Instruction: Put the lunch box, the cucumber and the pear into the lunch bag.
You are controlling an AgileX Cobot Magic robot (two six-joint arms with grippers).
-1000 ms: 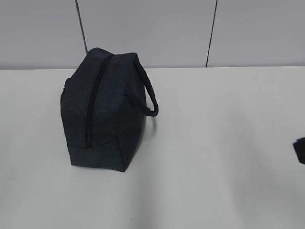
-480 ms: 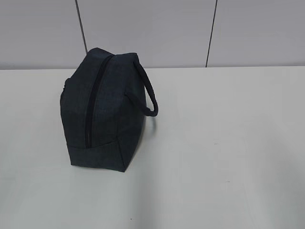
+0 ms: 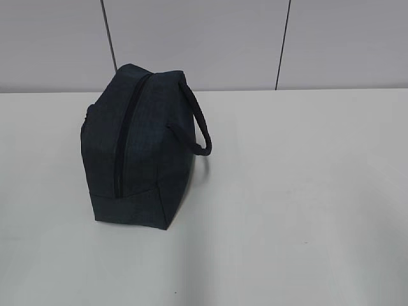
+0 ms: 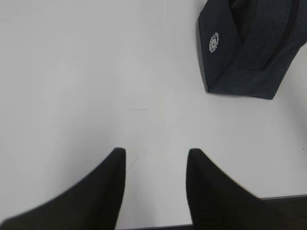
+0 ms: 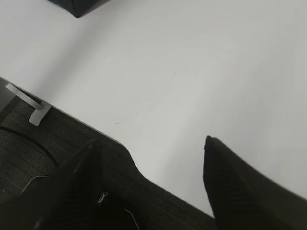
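Plainly both tools, left tool [image 4: 154, 158] and right tool [image 5: 151, 143], gape, holding nothing.

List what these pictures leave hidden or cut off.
- Lunch box, cucumber, pear: in no view; the zipped lunch bag would hide anything inside.
- Bag, left wrist view: upper part cut by the frame edge.
- Bag, right wrist view: only a corner shows.
- Left gripper, right gripper: outside the exterior view.
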